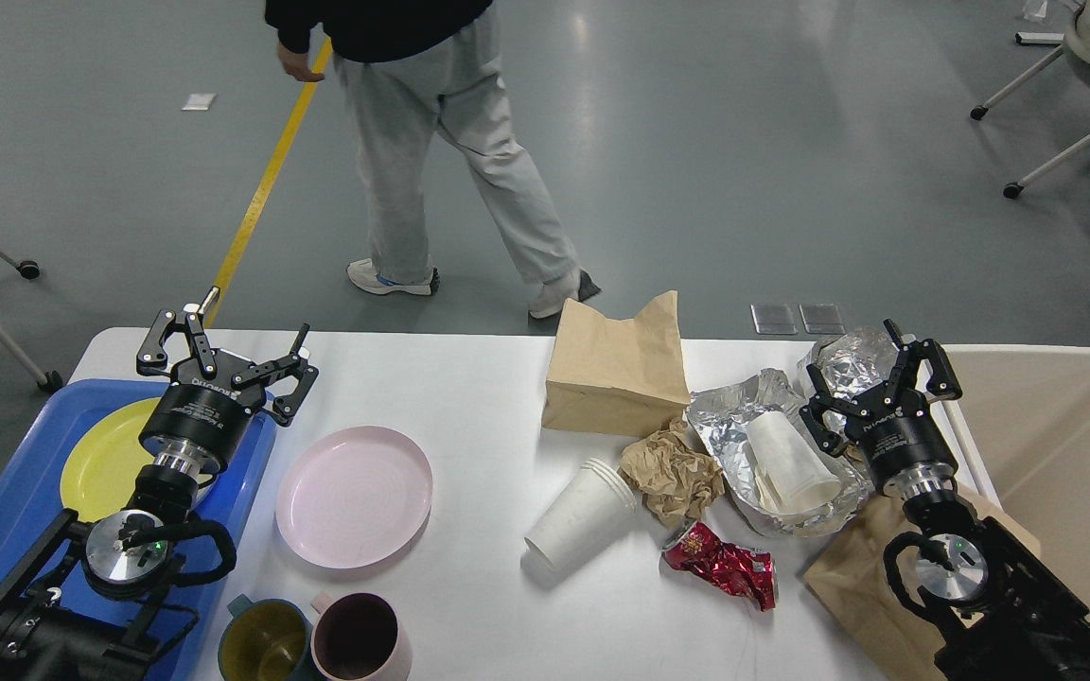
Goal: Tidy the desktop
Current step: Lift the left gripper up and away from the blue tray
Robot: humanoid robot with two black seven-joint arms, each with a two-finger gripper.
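Note:
The white desktop point(469, 378) carries dishes on its left half and rubbish on its right. My left gripper point(225, 348) hovers open and empty over the blue tray point(6, 511), above a yellow plate point(100, 454). A pink plate point(354, 496) lies just right of the tray. My right gripper point(876, 364) is open and empty above a foil tray point(744, 416) holding a white paper cup point(791, 463), next to crumpled foil point(848, 355). Stacked white cups point(583, 515), a crumpled brown paper point(673, 468), a red wrapper point(725, 566) and a brown bag point(616, 369) lie nearby.
A beige bin point(1065, 454) stands at the table's right end. Two mugs, green point(261, 643) and pink point(360, 643), sit at the front edge. Another brown bag point(857, 577) lies under my right arm. A person point(450, 142) walks behind the table.

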